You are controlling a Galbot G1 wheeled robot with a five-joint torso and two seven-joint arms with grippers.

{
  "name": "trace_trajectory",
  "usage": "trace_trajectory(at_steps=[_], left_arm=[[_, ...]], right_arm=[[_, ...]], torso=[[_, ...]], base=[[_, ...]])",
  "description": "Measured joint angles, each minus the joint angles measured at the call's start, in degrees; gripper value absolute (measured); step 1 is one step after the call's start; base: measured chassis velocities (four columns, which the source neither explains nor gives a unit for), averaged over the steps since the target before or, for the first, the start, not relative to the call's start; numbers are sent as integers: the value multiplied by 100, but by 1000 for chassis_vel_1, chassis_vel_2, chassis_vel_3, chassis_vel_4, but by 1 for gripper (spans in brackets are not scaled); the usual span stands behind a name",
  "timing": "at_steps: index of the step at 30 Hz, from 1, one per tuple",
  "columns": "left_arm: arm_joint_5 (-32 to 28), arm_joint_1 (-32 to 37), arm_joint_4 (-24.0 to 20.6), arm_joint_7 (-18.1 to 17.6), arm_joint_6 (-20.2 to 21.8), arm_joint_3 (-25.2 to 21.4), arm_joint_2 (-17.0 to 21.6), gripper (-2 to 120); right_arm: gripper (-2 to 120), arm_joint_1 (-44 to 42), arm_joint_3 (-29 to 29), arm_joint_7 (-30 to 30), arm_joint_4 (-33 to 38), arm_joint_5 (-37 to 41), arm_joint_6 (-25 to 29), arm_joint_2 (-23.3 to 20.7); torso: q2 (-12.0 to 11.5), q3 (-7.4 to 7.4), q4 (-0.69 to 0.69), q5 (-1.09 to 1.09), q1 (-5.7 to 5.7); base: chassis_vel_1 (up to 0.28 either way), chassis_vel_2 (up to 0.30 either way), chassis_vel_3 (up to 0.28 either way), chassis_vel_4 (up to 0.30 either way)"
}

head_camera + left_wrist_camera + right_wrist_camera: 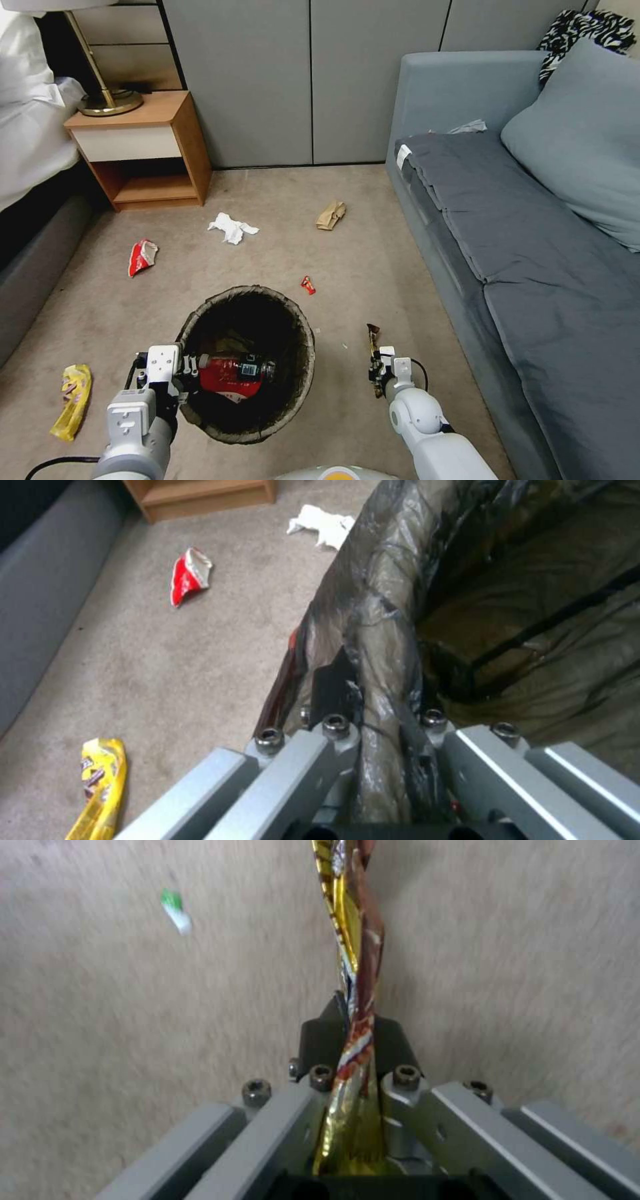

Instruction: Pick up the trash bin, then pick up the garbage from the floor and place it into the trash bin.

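Beside the trash bin [248, 363], on its sofa side, the right gripper [377, 363] pinches a brown-gold wrapper [373, 333] upright; the left gripper [181, 373] clamps the bin's rim, a red-labelled bottle [233, 373] lying inside. From the left wrist, jaws straddle the bin's liner-wrapped rim [380, 680], a yellow wrapper [100, 790] lying near the bin. From the right wrist, black fingers [319, 1040] squeeze the twisted wrapper [357, 990] tight.

Soft, even indoor light fell on the carpet [373, 267] with faint shadows, the head view bowed at its edges, and both wrist views were blurred.
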Motion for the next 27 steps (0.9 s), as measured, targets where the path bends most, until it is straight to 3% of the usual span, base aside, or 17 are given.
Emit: trace_trajectory(at_steps=[5,15,22,27], left_arm=[[13,7,0,0,-4,5,1,1],[12,0,0,1,-5,-1,59,1],[2,-5,0,0,2,1,93,1],[-9,-11,0,-3,15,4,104,1]], right_arm=[[0,-163,140,1,790,-547,222,-209],[0,-512,194,-247,3126,-1459,577,-673],[0,-613,-114,-577,4682,-889,37,-932],[0,-483,-563,-603,5301,-236,-217,-1113]], torso=[[0,0,-3,-5,0],[0,0,-3,-7,0],[0,0,-3,-7,0],[0,0,-3,-7,0]], base=[[0,0,0,0],[0,0,0,0],[0,0,0,0],[0,0,0,0]])
